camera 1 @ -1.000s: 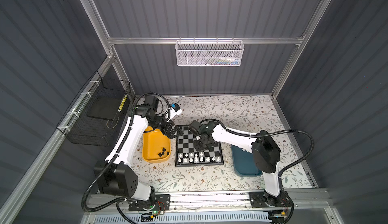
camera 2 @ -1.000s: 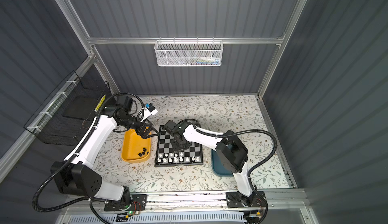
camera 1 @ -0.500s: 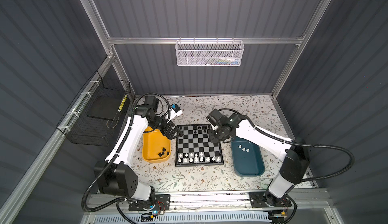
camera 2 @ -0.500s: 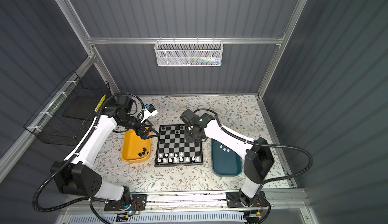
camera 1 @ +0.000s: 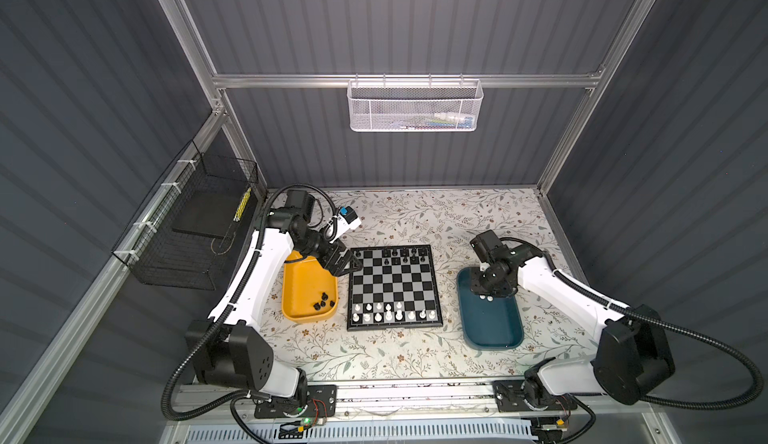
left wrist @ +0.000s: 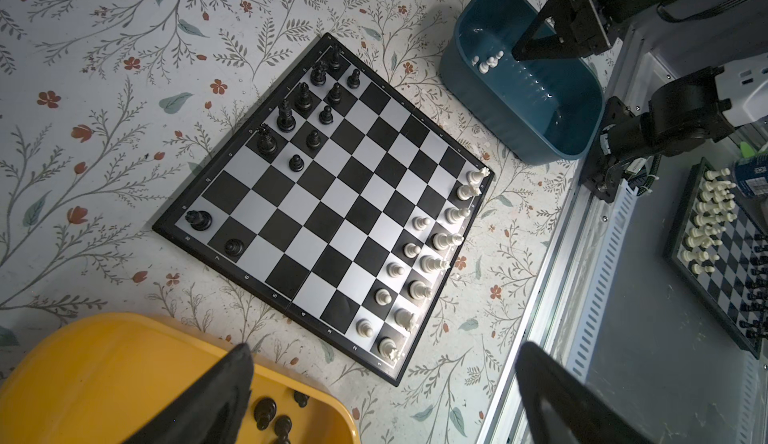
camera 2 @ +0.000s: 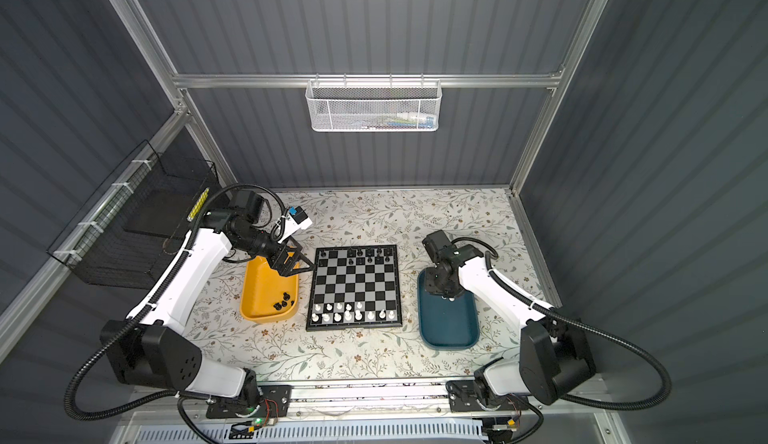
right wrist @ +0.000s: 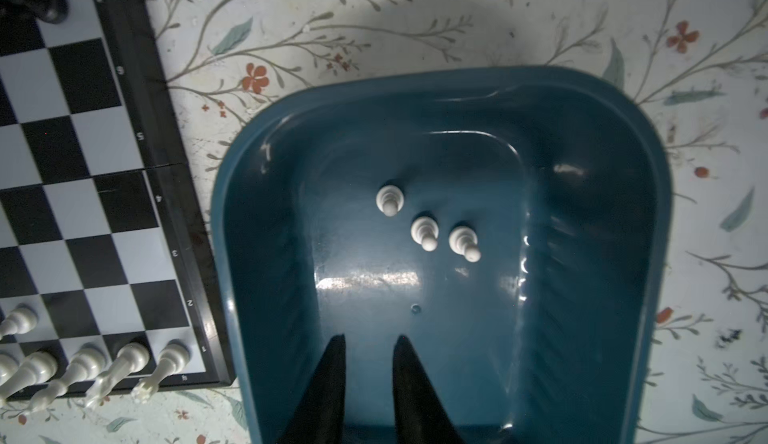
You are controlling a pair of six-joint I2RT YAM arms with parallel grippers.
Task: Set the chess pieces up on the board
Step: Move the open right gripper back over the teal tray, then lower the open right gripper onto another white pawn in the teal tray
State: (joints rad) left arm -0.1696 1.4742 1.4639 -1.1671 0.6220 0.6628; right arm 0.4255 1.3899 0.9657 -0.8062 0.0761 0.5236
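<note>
The board (camera 1: 392, 284) (camera 2: 353, 284) lies mid-table. White chess pieces (camera 1: 390, 313) fill its near rows and black ones (camera 1: 399, 254) stand on its far rows. A few black pieces (camera 1: 324, 301) lie in the yellow tray (camera 1: 291, 296). Three white pawns (right wrist: 424, 229) stand in the teal tray (right wrist: 232, 254). My left gripper (camera 1: 349, 266) (left wrist: 384, 350) hangs wide open and empty over the yellow tray's far end, beside the board's far-left corner. My right gripper (camera 1: 490, 290) (right wrist: 369, 338) hovers over the teal tray just short of the pawns, with its fingers a narrow gap apart and nothing between them.
A black wire basket (camera 1: 187, 229) hangs on the left wall and a white mesh basket (camera 1: 415, 107) on the back rail. The aluminium rail (camera 1: 415, 392) runs along the table's front. In the left wrist view another chessboard (left wrist: 723, 254) lies beyond that rail.
My right arm has swung from above the board to the right and now sits over the teal tray, its fingers slightly closer together. The left arm has not moved.
</note>
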